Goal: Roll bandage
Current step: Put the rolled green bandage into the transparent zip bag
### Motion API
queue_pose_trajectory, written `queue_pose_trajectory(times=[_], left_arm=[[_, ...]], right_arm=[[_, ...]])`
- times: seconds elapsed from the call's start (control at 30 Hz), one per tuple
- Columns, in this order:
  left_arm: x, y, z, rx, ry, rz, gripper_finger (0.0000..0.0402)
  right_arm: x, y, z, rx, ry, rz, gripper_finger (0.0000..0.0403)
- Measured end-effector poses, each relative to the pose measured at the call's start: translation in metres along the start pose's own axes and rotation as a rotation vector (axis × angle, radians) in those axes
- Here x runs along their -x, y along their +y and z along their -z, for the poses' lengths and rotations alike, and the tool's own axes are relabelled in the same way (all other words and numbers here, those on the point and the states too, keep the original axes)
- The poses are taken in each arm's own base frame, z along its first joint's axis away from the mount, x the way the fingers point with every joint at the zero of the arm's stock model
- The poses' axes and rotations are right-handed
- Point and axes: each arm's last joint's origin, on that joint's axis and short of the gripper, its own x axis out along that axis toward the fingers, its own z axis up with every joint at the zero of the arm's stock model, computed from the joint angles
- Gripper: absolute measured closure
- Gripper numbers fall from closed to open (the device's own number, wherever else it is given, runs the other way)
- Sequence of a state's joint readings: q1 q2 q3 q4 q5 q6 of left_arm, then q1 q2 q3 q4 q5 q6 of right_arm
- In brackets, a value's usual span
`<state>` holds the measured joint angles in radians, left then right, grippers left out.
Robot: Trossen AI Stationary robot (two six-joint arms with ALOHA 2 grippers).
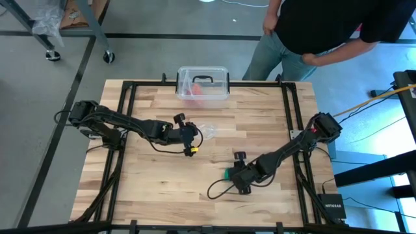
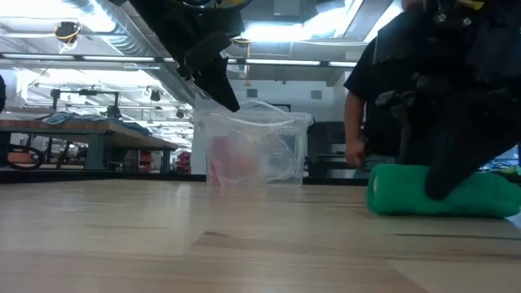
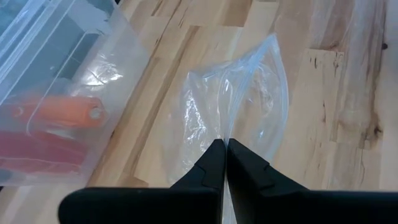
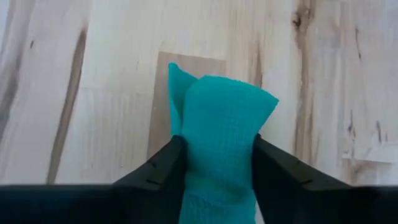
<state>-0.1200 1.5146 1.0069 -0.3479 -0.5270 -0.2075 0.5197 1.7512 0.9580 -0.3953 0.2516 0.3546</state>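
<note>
Gripping the bandage at lower centre of the worktop, the right claw should keep it snug while rolling; the left claw, mid-frame, pinches the wrapper.

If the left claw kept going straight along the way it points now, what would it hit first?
Most likely the bare table top, since the clear plastic wrapper held in the left claw moves along with it. Beyond it only bare table shows; the clear plastic box sits off to one side, though depth is uncertain.
</note>
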Motion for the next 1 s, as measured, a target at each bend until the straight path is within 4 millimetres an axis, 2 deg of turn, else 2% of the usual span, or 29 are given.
queue_pose_trajectory(times=[0.13, 0.27, 0.43, 0.7, 0.87, 1.0], left_arm=[[0.001, -0.002, 0.000, 0.012, -0.003, 0.007, 0.0396], [0.003, -0.005, 0.001, 0.018, -0.005, 0.017, 0.0396], [0.006, -0.012, -0.001, 0.027, -0.015, 0.114, 0.0396], [0.013, -0.027, -0.003, 0.050, -0.033, 0.299, 0.0396], [0.017, -0.031, -0.007, 0.107, -0.058, 0.365, 0.0396], [0.020, -0.032, -0.010, 0.157, -0.066, 0.434, 0.0396]], right_arm=[[0.017, 0.004, -0.010, 0.083, 0.005, 0.007, 0.0275], [0.050, 0.004, -0.031, 0.145, -0.139, 0.074, 0.0297], [0.069, -0.010, -0.048, 0.219, -0.310, 0.238, 0.0310], [0.071, -0.032, -0.078, 0.326, -0.619, 0.343, 0.0313], [0.073, -0.035, -0.085, 0.409, -0.794, 0.350, 0.0314], [0.065, -0.031, -0.088, 0.508, -0.817, 0.380, 0.0314]])
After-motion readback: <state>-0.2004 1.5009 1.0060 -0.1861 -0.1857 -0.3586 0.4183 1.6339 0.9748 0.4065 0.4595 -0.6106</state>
